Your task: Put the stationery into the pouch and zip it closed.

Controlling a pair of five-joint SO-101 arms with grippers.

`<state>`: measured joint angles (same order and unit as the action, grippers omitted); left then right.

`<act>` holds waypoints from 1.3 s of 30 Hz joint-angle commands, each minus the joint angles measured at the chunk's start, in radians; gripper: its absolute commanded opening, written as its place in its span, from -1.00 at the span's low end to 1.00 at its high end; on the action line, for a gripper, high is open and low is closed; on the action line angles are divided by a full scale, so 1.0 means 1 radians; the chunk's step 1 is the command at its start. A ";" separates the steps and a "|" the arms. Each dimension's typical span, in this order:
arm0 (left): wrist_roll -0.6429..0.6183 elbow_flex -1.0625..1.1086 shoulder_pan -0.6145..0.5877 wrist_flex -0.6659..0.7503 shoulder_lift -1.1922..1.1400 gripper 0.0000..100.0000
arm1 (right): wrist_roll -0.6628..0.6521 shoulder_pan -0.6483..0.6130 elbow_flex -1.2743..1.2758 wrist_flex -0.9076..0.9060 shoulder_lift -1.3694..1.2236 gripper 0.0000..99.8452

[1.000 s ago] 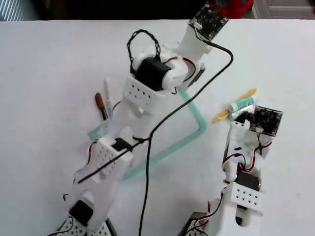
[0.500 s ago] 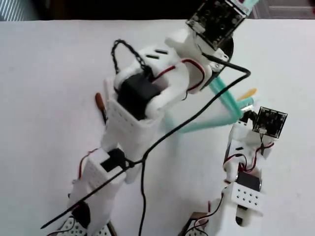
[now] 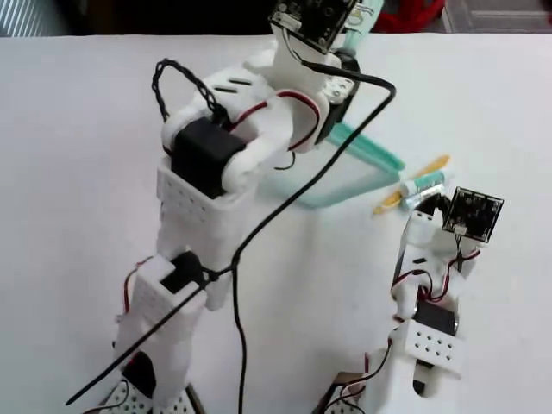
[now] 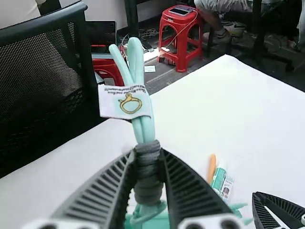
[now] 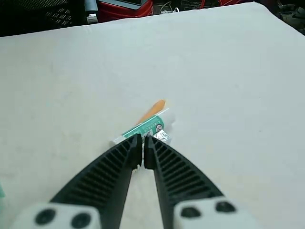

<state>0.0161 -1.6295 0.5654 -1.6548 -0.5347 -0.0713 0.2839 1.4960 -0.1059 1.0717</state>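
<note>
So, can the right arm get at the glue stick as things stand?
Probably yes. The right gripper is right at the glue stick, nothing between them, and the left gripper holds the pouch off to one side. The right gripper is shut, though, and must open first.

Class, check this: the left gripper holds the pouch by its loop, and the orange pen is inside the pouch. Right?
No. The left gripper holds the pouch by its loop, but the orange pen lies on the table beside the glue stick; the right wrist view shows it.
</note>
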 commanded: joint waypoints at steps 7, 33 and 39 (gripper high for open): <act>-0.060 -0.018 0.007 0.086 0.159 -0.95 | 0.009 0.005 -0.008 0.022 0.005 -0.94; 0.021 0.311 0.045 -0.026 0.240 -0.95 | 0.009 0.010 -0.008 0.022 0.005 -0.94; 0.066 0.399 0.001 -0.049 0.239 -0.95 | 0.009 0.010 -0.008 0.022 0.005 -0.94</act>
<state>0.0284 -1.2643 0.5946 -1.7070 -0.3184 -0.0713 0.2839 1.4960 -0.1059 1.0717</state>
